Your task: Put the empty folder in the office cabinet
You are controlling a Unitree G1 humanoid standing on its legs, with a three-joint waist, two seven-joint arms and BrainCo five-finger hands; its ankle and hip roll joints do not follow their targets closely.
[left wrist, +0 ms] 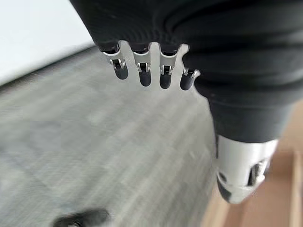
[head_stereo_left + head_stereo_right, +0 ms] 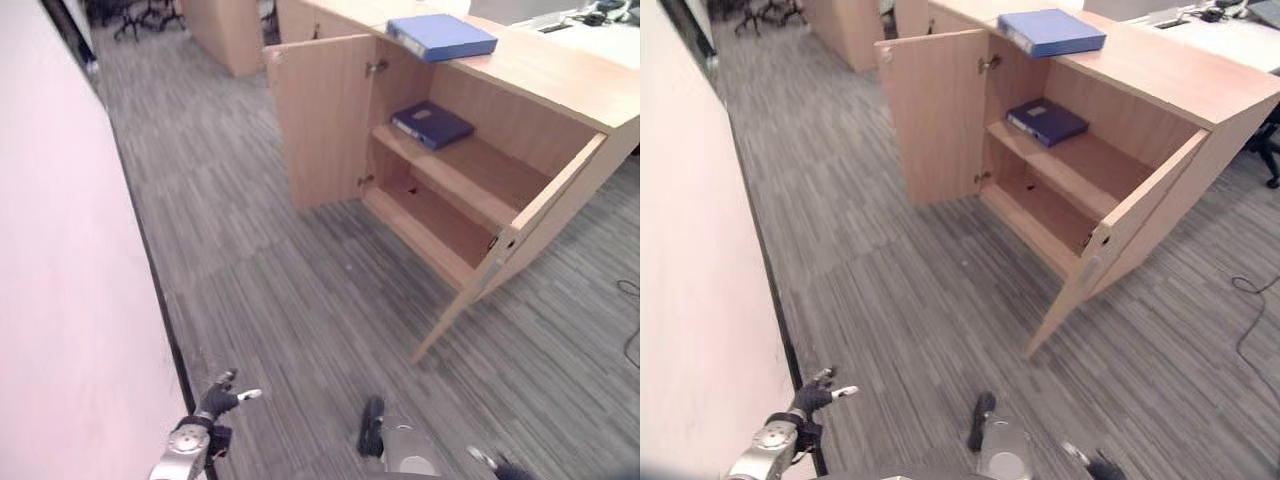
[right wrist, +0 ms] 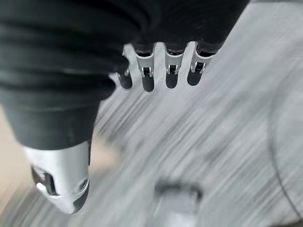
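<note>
A blue folder lies atop the open cabinet, far ahead of both relaxed, empty hands; it should be approached squarely.

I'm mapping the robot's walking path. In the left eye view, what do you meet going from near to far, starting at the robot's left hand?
left hand → grey carpet floor → cabinet's open right door → dark blue folder on the shelf → blue folder on the cabinet top
</note>
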